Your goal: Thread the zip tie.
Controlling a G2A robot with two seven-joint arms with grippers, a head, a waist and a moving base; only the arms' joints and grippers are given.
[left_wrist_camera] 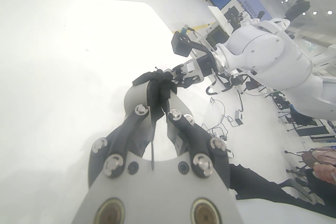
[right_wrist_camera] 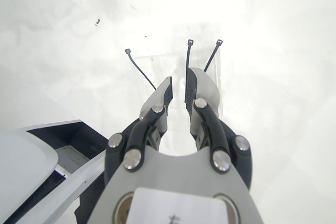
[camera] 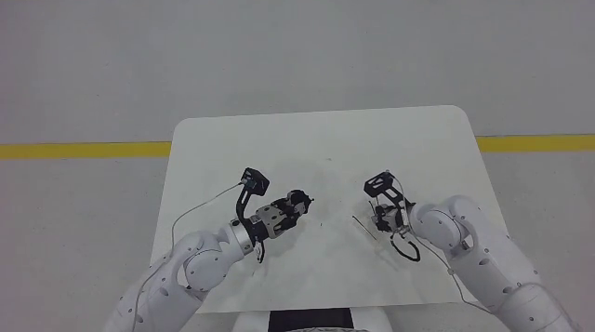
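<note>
My left gripper (left_wrist_camera: 160, 87) is shut on a black zip tie (left_wrist_camera: 153, 135) whose strap runs back between the fingers toward the wrist. In the top view this gripper (camera: 304, 204) sits left of the table's middle, pointing right. My right gripper (right_wrist_camera: 179, 79) stands open just above the table, its fingers (right_wrist_camera: 191, 84) apart with a black zip tie's tail between them. Three loose black zip ties lie ahead of it: one (right_wrist_camera: 138, 68) off to the side and two (right_wrist_camera: 188, 54) (right_wrist_camera: 213, 55) close together. In the top view the right gripper (camera: 379, 214) is right of centre, beside a loose tie (camera: 362, 224).
The white table (camera: 325, 137) has loose black zip ties and small dark specks (right_wrist_camera: 97, 22) on it. A faint clear rectangular outline (right_wrist_camera: 219, 70) lies around the two close ties. The right arm's gripper (left_wrist_camera: 185, 75) shows a short way beyond my left fingertips. Grey floor with yellow lines surrounds the table.
</note>
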